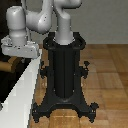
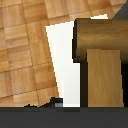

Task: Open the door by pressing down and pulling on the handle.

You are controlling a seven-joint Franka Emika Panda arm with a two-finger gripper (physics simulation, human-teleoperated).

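The door (image 1: 7, 84) is a near-black panel at the exterior view's left edge, set in a white frame (image 1: 26, 85). The tan handle (image 1: 6, 64) sticks out of the panel. My grey-white gripper (image 1: 19, 54) hangs just above and beside the handle, over the top of the frame. Its fingers are hidden, so its state does not show. In the wrist view the handle (image 2: 100, 35) fills the right part close up as a brown bar with a bent part (image 2: 105, 75). The white frame (image 2: 62, 65) lies beneath it, with a strip of the dark door (image 2: 125, 75) beside it. No fingertips show there.
The black ribbed robot pedestal (image 1: 64, 70) stands on spread feet in the middle of the wooden parquet floor (image 1: 110, 80), close to the white frame. The floor also shows in the wrist view (image 2: 22, 50).
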